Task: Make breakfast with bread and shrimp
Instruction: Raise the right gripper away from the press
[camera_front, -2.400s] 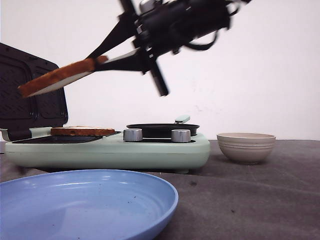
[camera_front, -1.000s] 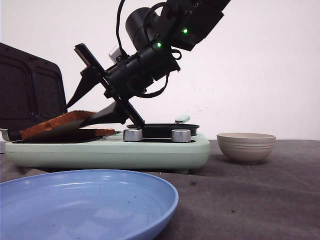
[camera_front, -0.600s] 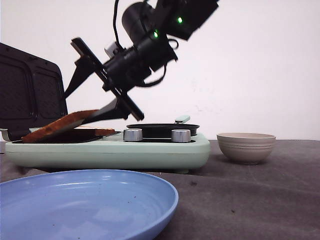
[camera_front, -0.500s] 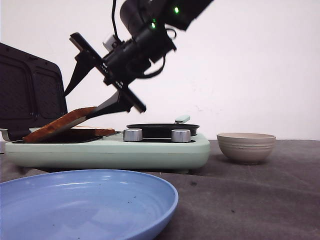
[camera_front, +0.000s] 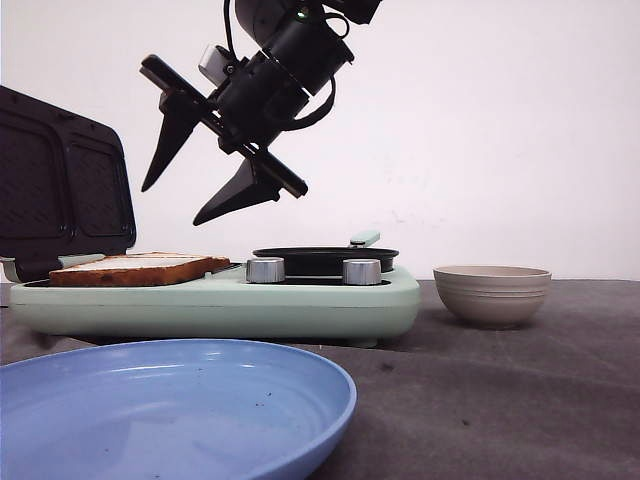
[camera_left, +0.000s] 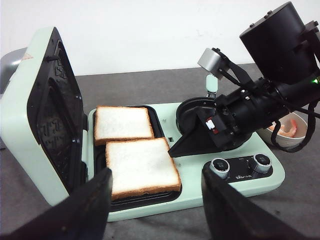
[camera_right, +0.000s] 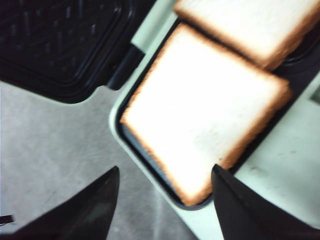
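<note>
Two slices of bread lie flat side by side on the black grill plate of the mint-green sandwich maker (camera_left: 240, 187): the near slice (camera_left: 141, 166) (camera_right: 205, 120) and the far slice (camera_left: 123, 123) (camera_right: 250, 25). From the front view the near slice shows its white top above the crust, with the far slice's end behind it. My right gripper (camera_front: 171, 205) (camera_right: 165, 210) hangs open and empty above the bread, clear of it. My left gripper (camera_left: 155, 215) is open and empty in front of the sandwich maker. The pink shrimp (camera_left: 286, 130) lies in the beige bowl (camera_left: 300, 142) (camera_front: 492, 292).
The sandwich maker's dark ribbed lid (camera_front: 60, 190) (camera_left: 50, 120) stands open at the left. A black round pan (camera_front: 325, 258) and two silver knobs (camera_front: 265, 270) sit on its right half. A blue plate (camera_front: 170, 400) lies nearest the front camera.
The right gripper carried the second slice down onto the grill plate, let it go, and rose away open. The slice has dropped from leaning to flat.
</note>
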